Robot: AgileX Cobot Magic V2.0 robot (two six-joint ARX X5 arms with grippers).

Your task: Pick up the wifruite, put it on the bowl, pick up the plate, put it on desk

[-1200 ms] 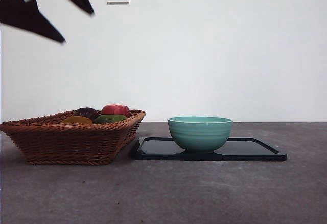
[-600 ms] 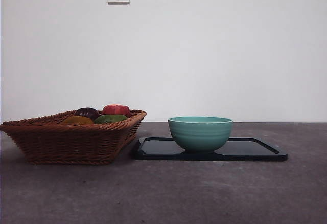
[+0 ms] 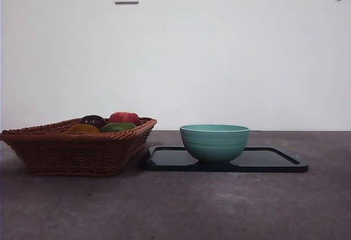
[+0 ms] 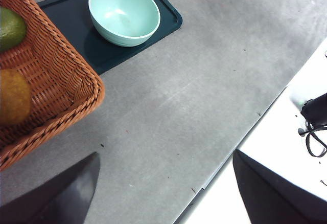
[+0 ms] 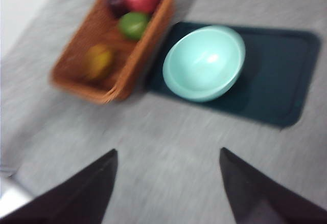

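Small rounded yellow-orange fruit (image 3: 83, 128) lies in brown wicker basket (image 3: 77, 151), lower left of front frame, beside mint-green ceramic bowl (image 3: 214, 142) on black rectangular tray (image 3: 274, 160). Left hand (image 4: 163, 188) spread, empty, high above grey worktop (image 3: 181, 207), nearer basket; right hand (image 5: 166, 183) spread too.

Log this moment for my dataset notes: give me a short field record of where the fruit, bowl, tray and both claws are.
wifruite: in the wicker basket, beside the green fruit
bowl: empty, standing on the plate
plate: flat on the desk, next to the basket
left claw: open, holding nothing, high above the desk
right claw: open, holding nothing, high above the desk
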